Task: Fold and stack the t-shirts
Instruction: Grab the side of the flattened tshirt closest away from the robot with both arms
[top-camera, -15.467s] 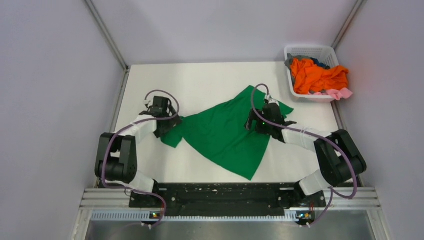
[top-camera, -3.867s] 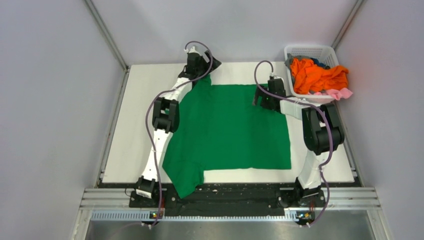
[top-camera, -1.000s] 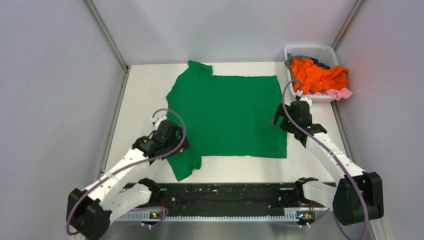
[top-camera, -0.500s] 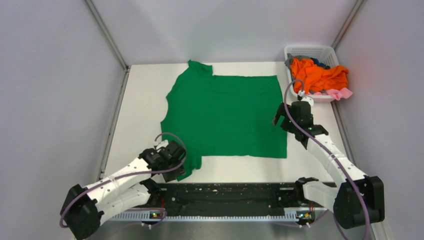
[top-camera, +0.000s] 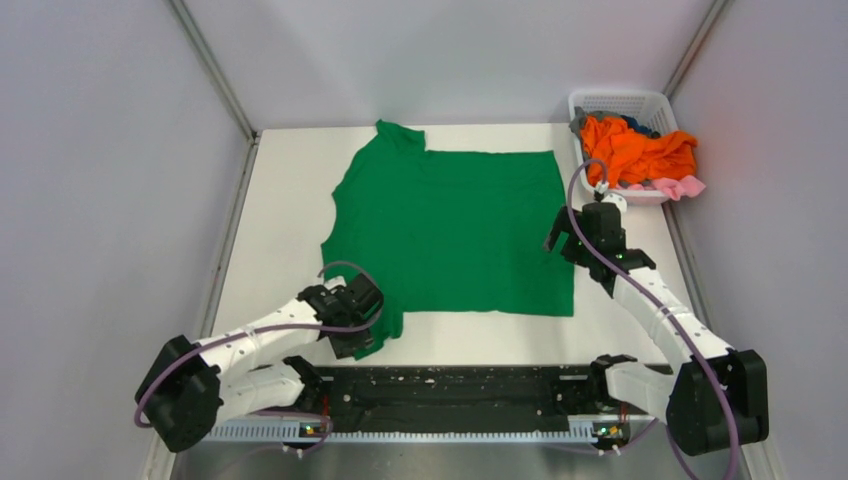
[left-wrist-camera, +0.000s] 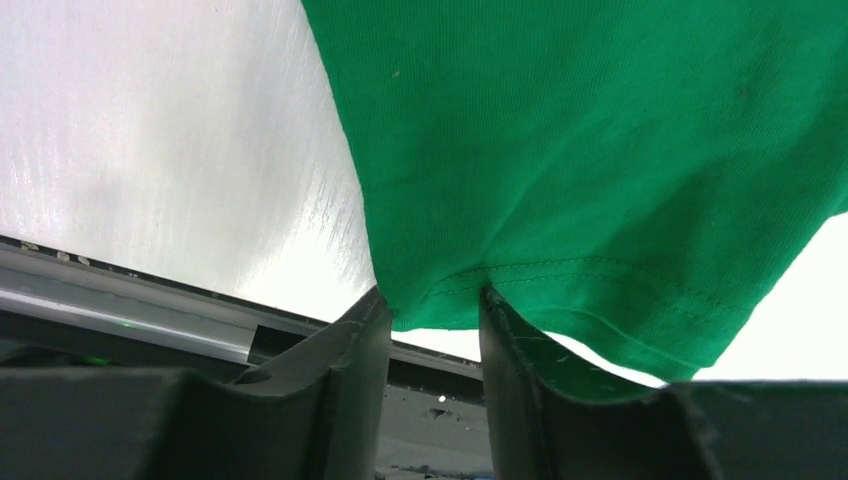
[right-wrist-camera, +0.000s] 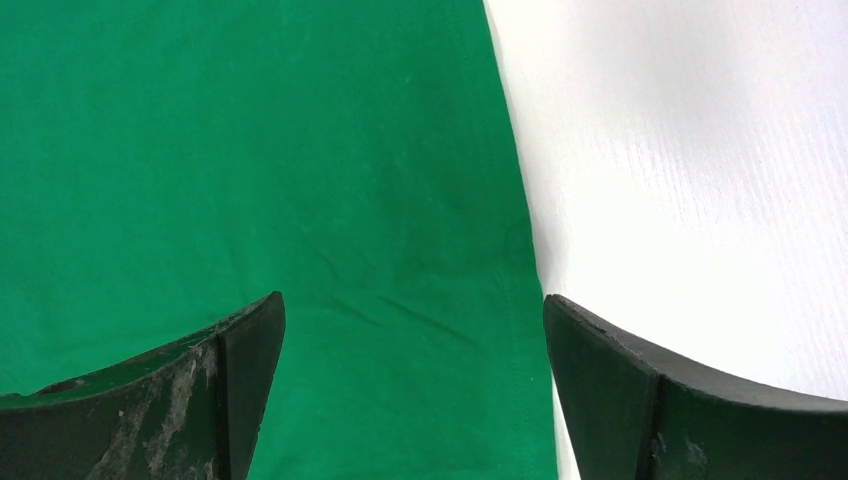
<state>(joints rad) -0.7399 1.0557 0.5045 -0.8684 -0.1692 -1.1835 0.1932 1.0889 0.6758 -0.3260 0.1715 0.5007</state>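
A white plastic lattice basket (top-camera: 620, 97) sits at the tabletop's far right corner. It holds a crumpled bright orange t-shirt (top-camera: 635, 150), with scraps of pink cloth (top-camera: 682, 187) over its near rim and blue cloth (top-camera: 640, 124) and grey cloth (top-camera: 580, 122) behind; how many garments those scraps make I cannot tell.

The white tabletop (top-camera: 290, 200) is enclosed by pale grey walls. One bright green t-shirt (top-camera: 450, 225) of soft cloth lies spread flat on it, reaching from the far edge almost to the near one.

There are two arms. The left gripper (left-wrist-camera: 435, 305) is at the near left, its jaws closing on the green sleeve hem. The right gripper (right-wrist-camera: 410, 300) has its jaws wide apart over the shirt's right edge, holding nothing.
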